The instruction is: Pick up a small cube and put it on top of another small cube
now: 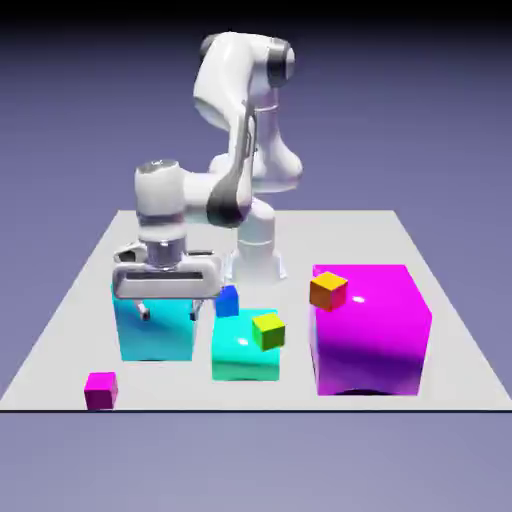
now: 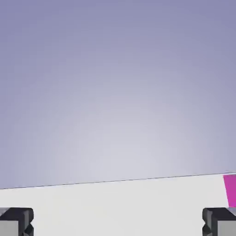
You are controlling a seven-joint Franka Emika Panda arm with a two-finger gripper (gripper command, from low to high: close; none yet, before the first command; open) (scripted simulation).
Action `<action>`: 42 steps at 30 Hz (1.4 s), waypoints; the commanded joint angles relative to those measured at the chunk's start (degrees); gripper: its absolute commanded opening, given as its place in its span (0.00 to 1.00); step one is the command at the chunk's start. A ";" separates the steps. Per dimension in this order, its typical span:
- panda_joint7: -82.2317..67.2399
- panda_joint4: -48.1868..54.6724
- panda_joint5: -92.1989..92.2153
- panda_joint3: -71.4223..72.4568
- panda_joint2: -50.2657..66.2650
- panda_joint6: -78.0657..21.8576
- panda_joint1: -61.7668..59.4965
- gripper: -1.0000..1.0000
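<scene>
The small cube point(image 1: 100, 390), tiny and magenta-pink, lies on the table near its front edge at the exterior view's left. My gripper point(image 1: 168, 312) hangs open above and behind it, in front of a big cyan cube point(image 1: 155, 338), with nothing between its fingers. Other small cubes: a blue one point(image 1: 228, 300) beside the gripper, a yellow-green one point(image 1: 267, 330) on a mid-sized cyan cube point(image 1: 240, 355), and an orange one point(image 1: 328, 290) at the big magenta cube point(image 1: 372, 330). In the hand view the gripper point(image 2: 118, 223) shows only bare table and backdrop between its two fingertips point(image 2: 16, 221).
A magenta sliver point(image 2: 231, 190) pokes in at the hand view's right edge; which cube it belongs to I cannot tell. The table's edge point(image 2: 115, 181) runs across that view. The robot's base point(image 1: 257, 255) stands behind the cubes.
</scene>
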 commanded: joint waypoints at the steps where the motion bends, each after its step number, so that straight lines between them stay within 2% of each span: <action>1: -1.08 1.68 0.70 -1.17 2.08 -1.53 0.22 0.50; 20: -21.48 33.59 13.97 -23.38 41.53 -30.53 4.46 0.50; 22: -21.85 34.17 14.21 -23.78 42.25 -31.06 4.54 0.50; 25: -23.21 31.49 17.36 -20.54 46.73 -24.19 3.20 0.50; 26: -23.21 31.49 17.36 -20.54 46.73 -24.19 3.20 0.00; 30: -22.10 33.74 13.90 -23.52 41.75 -30.93 4.60 0.00; 42: -34.60 12.35 -1.91 -10.60 16.83 -24.35 7.96 0.00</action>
